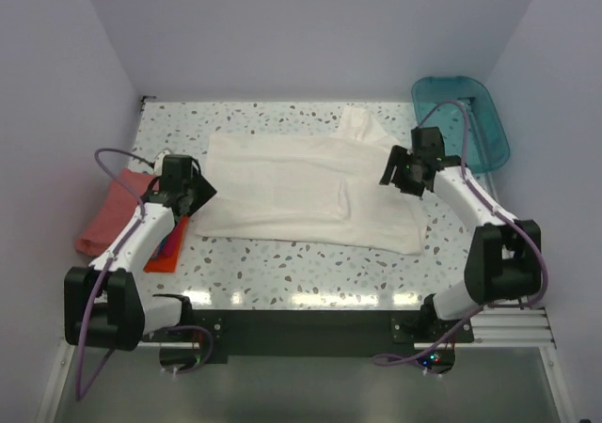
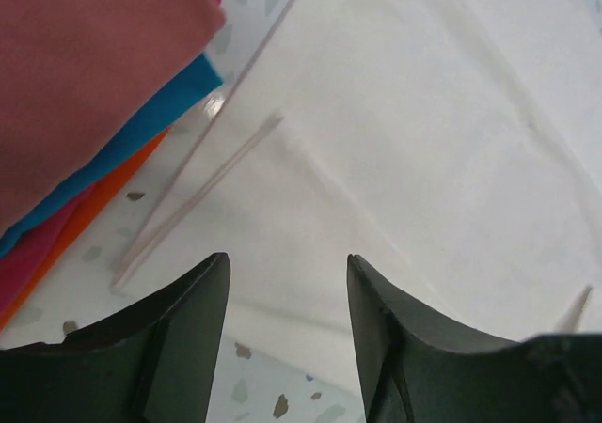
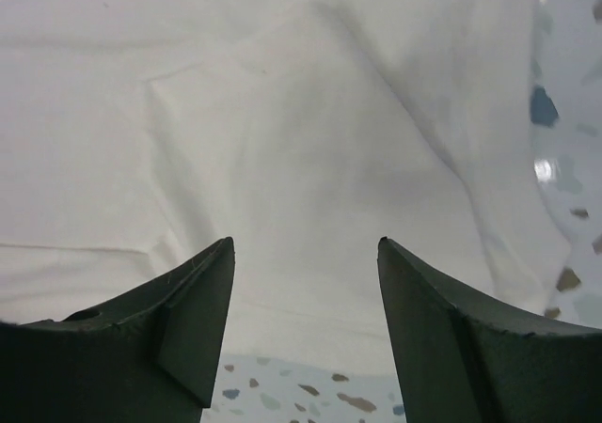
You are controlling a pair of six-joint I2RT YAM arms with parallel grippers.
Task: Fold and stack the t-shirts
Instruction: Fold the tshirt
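The large white t-shirt (image 1: 301, 190) lies spread flat across the middle of the speckled table, its print not showing. My left gripper (image 1: 198, 195) is open and empty over the shirt's left edge; the left wrist view shows white cloth (image 2: 395, 141) between and beyond the jaws. My right gripper (image 1: 400, 174) is open and empty over the shirt's right side, above a folded sleeve (image 3: 282, 141). A stack of folded tees sits at the left: salmon-pink (image 1: 108, 216) on top, with blue (image 2: 141, 132) and orange-red (image 1: 169, 249) below it.
A teal translucent tub (image 1: 466, 117) stands at the back right corner. White walls close in the table at the left, back and right. Bare speckled tabletop (image 1: 310, 273) shows in front of the shirt.
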